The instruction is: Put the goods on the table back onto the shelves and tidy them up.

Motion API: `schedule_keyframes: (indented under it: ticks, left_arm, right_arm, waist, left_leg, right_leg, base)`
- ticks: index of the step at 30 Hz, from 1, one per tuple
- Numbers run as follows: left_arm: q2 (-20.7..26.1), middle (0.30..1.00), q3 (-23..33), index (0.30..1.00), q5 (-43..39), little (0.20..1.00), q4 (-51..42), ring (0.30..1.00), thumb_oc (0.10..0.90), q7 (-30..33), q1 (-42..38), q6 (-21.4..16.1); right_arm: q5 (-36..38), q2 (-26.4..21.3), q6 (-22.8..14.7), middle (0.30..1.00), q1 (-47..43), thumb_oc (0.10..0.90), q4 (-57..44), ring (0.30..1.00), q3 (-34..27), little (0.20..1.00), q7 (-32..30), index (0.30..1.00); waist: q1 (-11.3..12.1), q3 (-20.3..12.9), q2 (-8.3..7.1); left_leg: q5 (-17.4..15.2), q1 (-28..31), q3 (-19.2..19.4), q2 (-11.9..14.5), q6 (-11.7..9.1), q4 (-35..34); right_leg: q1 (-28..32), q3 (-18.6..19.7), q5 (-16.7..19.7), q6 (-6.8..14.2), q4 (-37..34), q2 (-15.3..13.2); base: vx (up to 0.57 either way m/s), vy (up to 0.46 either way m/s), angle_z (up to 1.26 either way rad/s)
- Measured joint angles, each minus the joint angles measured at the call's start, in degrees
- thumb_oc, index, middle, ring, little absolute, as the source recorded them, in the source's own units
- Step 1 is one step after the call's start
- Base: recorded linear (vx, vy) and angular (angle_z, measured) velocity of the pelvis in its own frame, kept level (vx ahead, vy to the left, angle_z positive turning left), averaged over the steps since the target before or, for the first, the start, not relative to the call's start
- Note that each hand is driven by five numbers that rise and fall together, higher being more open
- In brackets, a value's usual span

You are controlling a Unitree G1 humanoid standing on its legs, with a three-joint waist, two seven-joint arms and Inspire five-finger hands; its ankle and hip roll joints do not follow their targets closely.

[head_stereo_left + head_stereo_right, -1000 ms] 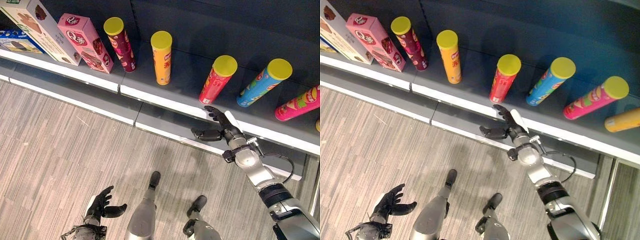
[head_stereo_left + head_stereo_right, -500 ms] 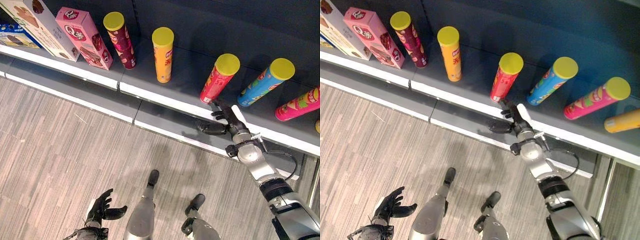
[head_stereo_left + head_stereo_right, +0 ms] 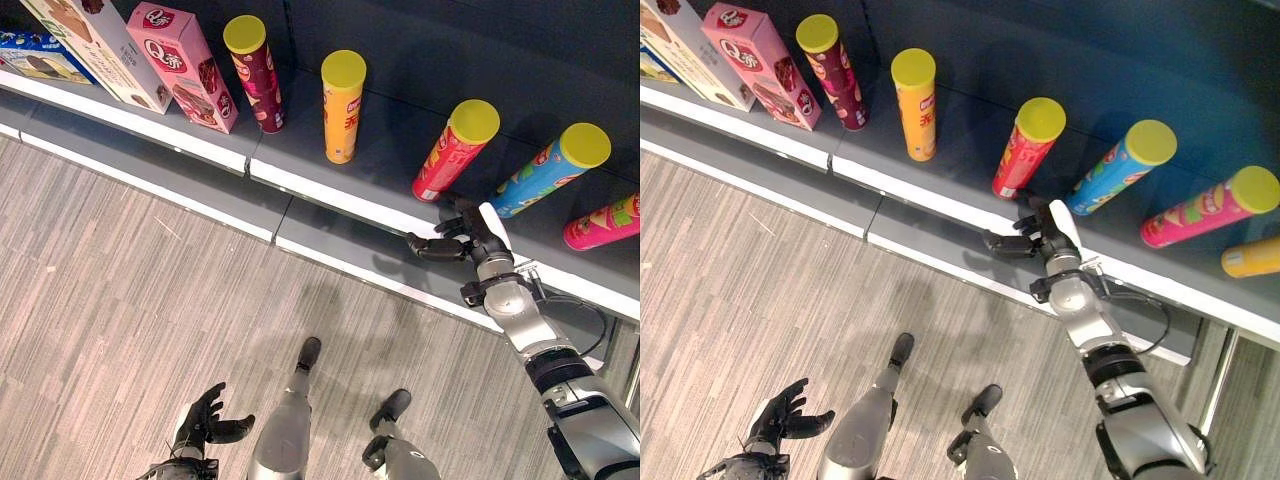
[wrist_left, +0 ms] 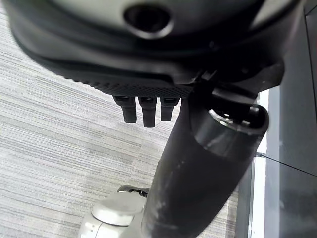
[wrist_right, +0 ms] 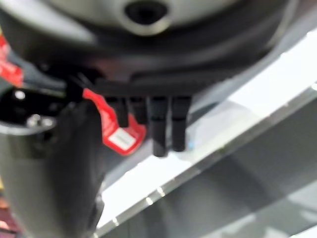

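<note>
I see right hand point(image 3: 468, 236) fingers spread wide, empty | beside red yellow-lidded cylindrical can point(image 3: 454, 150), centre-right | left hand point(image 3: 205, 420) relaxed, bottom left

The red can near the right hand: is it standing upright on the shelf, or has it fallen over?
Upright. The red can stands on its base on the shelf with its yellow lid on top; the right hand is open just beside its base.

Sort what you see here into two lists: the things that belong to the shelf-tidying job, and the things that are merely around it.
Part of the job:
shelf
red can, nearest the right hand, which is open
blue can
orange can
maroon can
pink can
pink box

Merely around:
floor
left hand, open, low over the floor
</note>
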Motion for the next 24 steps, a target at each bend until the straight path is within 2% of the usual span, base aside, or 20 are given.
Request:
schedule_keyframes:
  ticks: [24]
  left_arm:
    - [-0.4,0.900,0.0,0.900,-1.1,0.900,2.4,0.900,0.800,0.1,-0.2,0.0]
  right_arm:
    - [-0.2,-0.2,1.0,0.900,-2.1,0.800,2.4,0.900,0.3,0.900,0.0,0.900]
  waist:
    - [0.4,0.0,-0.27]
  left_leg:
    - [0.4,-0.2,-1.5,-0.6,0.4,0.0]
  right_leg:
    - [0.8,-1.6,-0.1,0.1,0.0,-0.2]
  base:
    - [0.00,-0.001,0.03]
